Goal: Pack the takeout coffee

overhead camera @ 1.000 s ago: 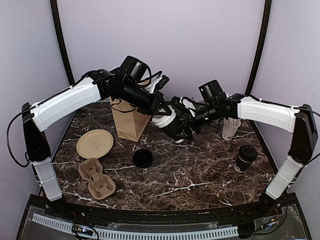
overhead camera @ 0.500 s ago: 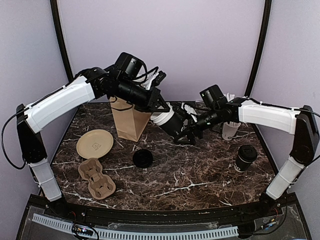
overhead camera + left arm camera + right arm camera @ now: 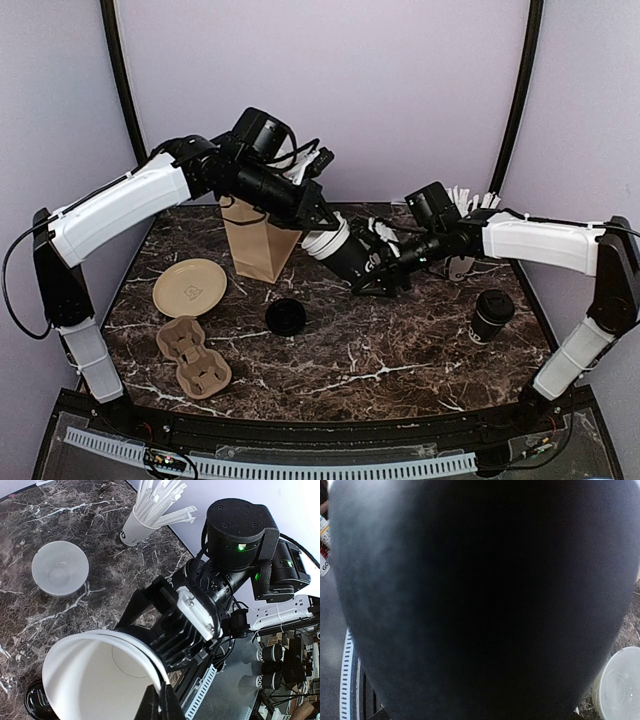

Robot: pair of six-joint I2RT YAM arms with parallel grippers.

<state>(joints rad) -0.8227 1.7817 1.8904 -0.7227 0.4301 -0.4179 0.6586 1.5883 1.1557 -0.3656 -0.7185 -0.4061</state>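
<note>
Marble table (image 3: 400, 350); tilted lidless black cup (image 3: 345, 255); white lettering (image 3: 370, 264) illegible

A coffee cup (image 3: 100, 680) is seen from over its open mouth, its white inside shown. Its rim is pinched by the closed left gripper (image 3: 159, 702) at the bottom edge. The black right gripper (image 3: 160, 625) is set around the cup's outer wall, with a ribbed finger (image 3: 182, 630) laid against it; whether it is clamped cannot be told. On the dark marbled desk (image 3: 100, 510) a low white bowl (image 3: 60, 567) and a white cup of wrapped straws (image 3: 135, 527) are stood apart. A black lid (image 3: 35, 705) is partly hidden by the cup.
</note>
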